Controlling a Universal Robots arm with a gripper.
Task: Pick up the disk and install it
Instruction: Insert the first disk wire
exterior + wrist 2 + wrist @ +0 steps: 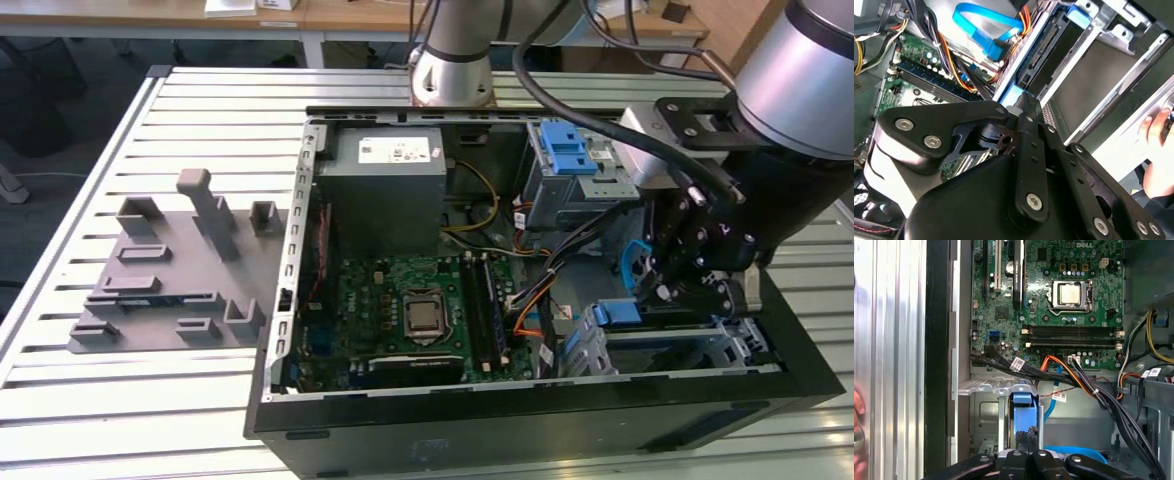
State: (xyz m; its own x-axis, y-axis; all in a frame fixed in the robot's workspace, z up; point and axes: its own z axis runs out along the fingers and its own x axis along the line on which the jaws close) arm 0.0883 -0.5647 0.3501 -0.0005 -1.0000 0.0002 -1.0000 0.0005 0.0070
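Disk point(1024, 405) is standing edge-on, blue frame showing, in the slot of the grey drive cage point(986, 387) at the lower middle of the first wrist view. The gripper point(1026, 437) is sitting right against its near end. Whether the gripper is clamped on the frame or only bearing on it, I cannot tell from where I'm watching.

To my eye the seating is what's going on, and it's asking for a straight push along the rails. The disk should be kept square, so the frame isn't catching on the cage's lip. The orange and black cables point(1081, 382) are draping just beside the bay, close enough to snag, so the wrist needs to be staying clear of them. Further out, the motherboard point(1054, 315) is lying well apart from the work.

The gripper's own body is covering the disk's label and its far end. How deep it is sitting is not showing. Someone's hand point(1154, 150) is cut off at the right edge of the second wrist view.
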